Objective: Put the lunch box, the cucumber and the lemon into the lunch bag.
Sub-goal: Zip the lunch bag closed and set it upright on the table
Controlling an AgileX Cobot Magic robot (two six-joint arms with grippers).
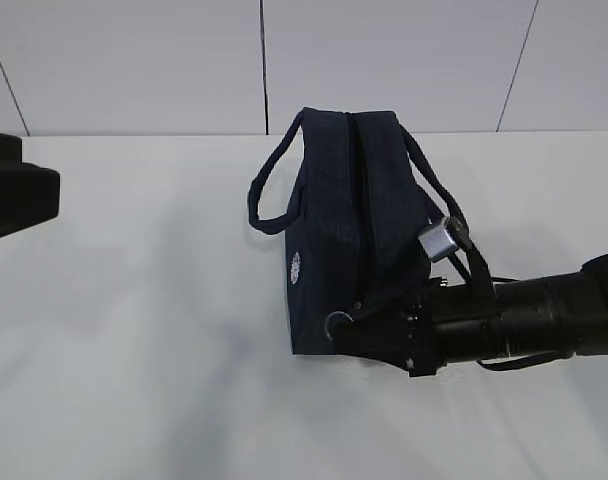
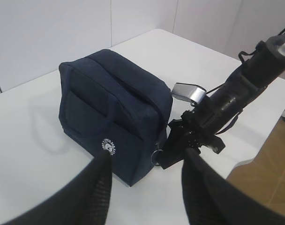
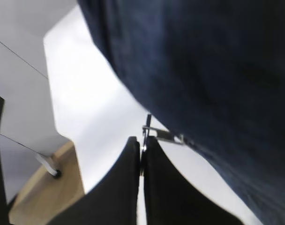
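The right hand (image 3: 142, 152) is pinched shut on the lunch bag's (image 1: 344, 230) ring pull (image 3: 145, 136), the left hand (image 2: 145, 187) waits half-open; pulling could drag the unbraced bag across the bench (image 1: 134, 350).

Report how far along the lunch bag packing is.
Done: the lunch bag stands upright on the table, its zipper appearing closed; what is inside is hidden. The lunch box, cucumber and lemon show in no view. In hand: the right gripper is pinched shut on the metal ring pull at the bag's lower end. The left gripper hangs open, empty, facing the bag. Left: cannot tell from these views.
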